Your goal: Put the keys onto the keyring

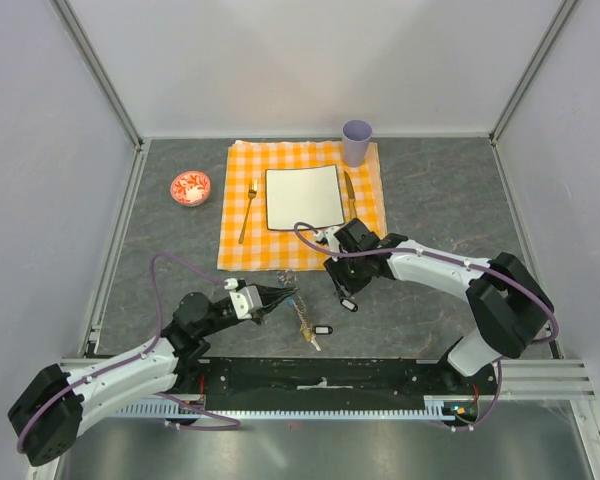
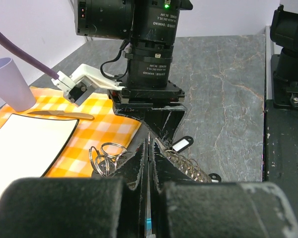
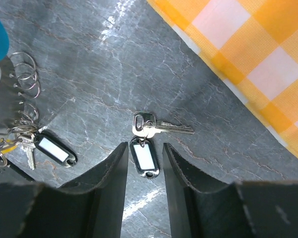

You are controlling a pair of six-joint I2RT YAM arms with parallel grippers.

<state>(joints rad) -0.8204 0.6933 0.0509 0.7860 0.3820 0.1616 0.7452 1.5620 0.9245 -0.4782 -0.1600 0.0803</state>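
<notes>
My left gripper (image 2: pixel 149 143) is shut on the keyring, of which a thin silvery edge and a turquoise-blue speck (image 2: pixel 150 218) show between the jaws. Loose wire rings (image 2: pixel 106 155) and a coiled chain (image 2: pixel 188 166) hang beside the fingers. In the top view this gripper (image 1: pixel 291 295) sits just below the cloth's front edge. My right gripper (image 3: pixel 145 147) is open and points down at the table. Its fingers stand either side of a black tag with a white label (image 3: pixel 145 157), without touching it. That tag is joined to a silver key (image 3: pixel 161 125). More keys (image 3: pixel 21 140) with a second tag (image 3: pixel 54 150) lie to the left.
An orange checked cloth (image 1: pixel 235 215) carries a white square plate (image 1: pixel 303 197), a gold fork (image 1: pixel 248 210), a gold knife (image 1: pixel 349 190) and a lilac cup (image 1: pixel 357 141). A red-and-white bowl (image 1: pixel 190 187) stands to the left of the cloth. Metal rails run along the table's sides.
</notes>
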